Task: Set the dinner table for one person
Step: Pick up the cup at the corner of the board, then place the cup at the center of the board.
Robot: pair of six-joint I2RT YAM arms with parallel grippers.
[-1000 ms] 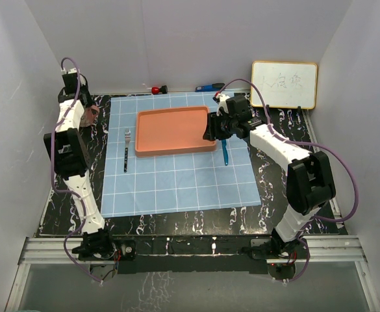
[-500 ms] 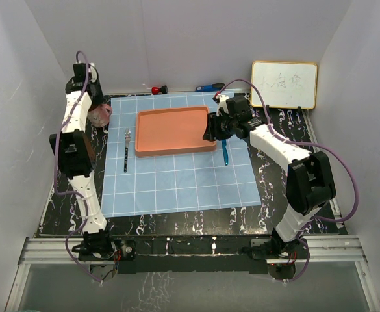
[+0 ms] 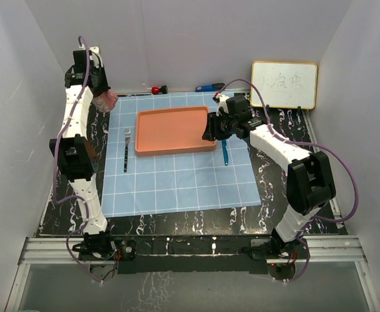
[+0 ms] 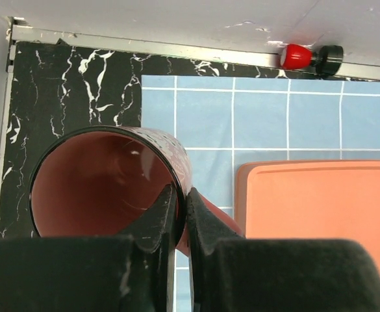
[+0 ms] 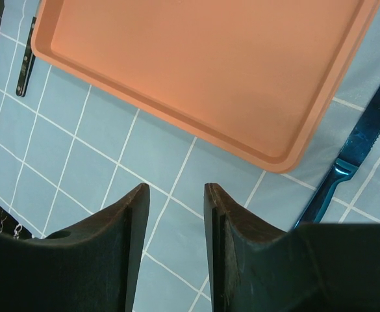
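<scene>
Raised higher, left end effector (image 4: pixel 182 195) pinches the mug (image 4: pixel 92 182) wall, shown wrist-side and from above.

In the left wrist view, the left gripper (image 4: pixel 180 196) hides the near wall of the cup (image 4: pixel 105 195), and the orange tray (image 4: pixel 319 208) runs off the right edge. The right wrist view cuts the knife (image 5: pixel 345 169) at the right edge. The writing on the whiteboard (image 3: pixel 284 84) is too small to read.
</scene>
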